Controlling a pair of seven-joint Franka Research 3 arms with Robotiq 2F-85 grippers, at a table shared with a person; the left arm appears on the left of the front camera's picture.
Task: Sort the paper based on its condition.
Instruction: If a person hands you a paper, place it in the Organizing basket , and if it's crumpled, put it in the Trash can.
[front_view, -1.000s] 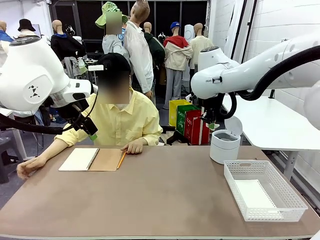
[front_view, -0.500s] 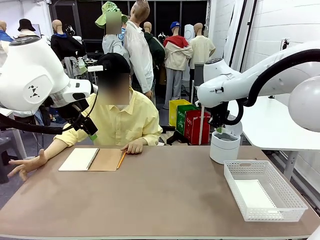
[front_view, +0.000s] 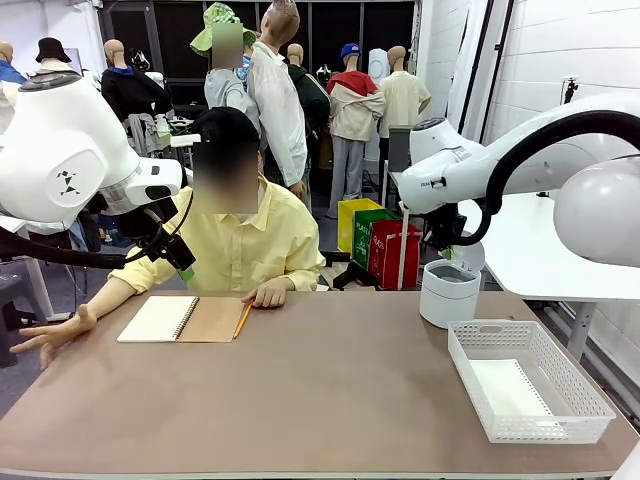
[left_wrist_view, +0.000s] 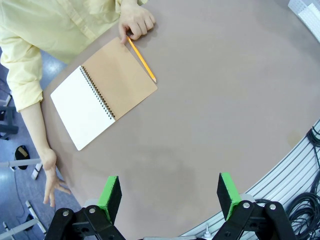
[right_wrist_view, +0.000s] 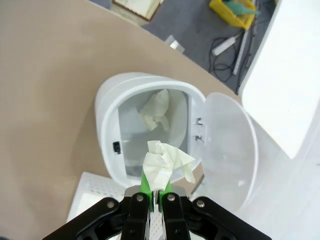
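Note:
My right gripper is shut on a crumpled ball of white paper and holds it right above the open white bin. Another crumpled paper ball lies inside that bin. In the front view the right gripper hangs just over the bin. A flat sheet of paper lies in the white basket. My left gripper is open and empty, high above the brown table, and it also appears at the left in the front view.
An open spiral notebook with a tan cover and a yellow pencil lie in front of the person. One hand rests by the pencil, and the other hand is spread at the table's left edge. The bin's lid stands open.
My right gripper has moved right with the crumpled paper, from beside the bin to over its opening. The person's hand at the left edge has opened and shifted. The left arm has stayed still.

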